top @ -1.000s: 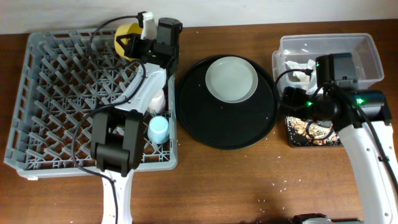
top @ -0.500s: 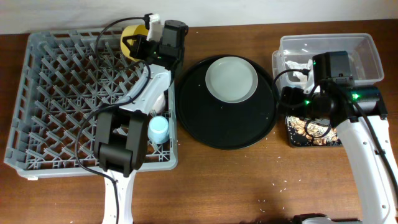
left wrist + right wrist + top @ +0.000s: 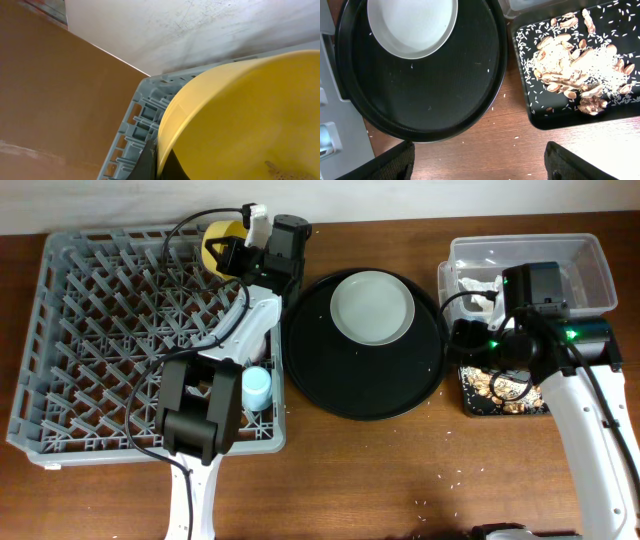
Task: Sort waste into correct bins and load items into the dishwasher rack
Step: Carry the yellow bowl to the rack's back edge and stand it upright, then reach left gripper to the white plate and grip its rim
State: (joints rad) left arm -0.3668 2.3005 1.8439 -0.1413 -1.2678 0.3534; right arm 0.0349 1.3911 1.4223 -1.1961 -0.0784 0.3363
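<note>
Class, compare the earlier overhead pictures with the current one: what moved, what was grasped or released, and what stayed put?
The left gripper, shut on the small yellow bowl, carried it slightly rightward along the far edge of the large grey plastic dishwasher rack. Nothing was grasped or released. The right gripper barely moved; the pale round plate and small light-blue cup stayed put.

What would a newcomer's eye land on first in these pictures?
First the big grey dishwasher rack filling the left side, with the left gripper holding a yellow bowl at its far right corner. Next the round black tray in the middle, carrying one pale plate. At right, a black rectangular tray heaped with brownish food scraps and rice grains.
</note>
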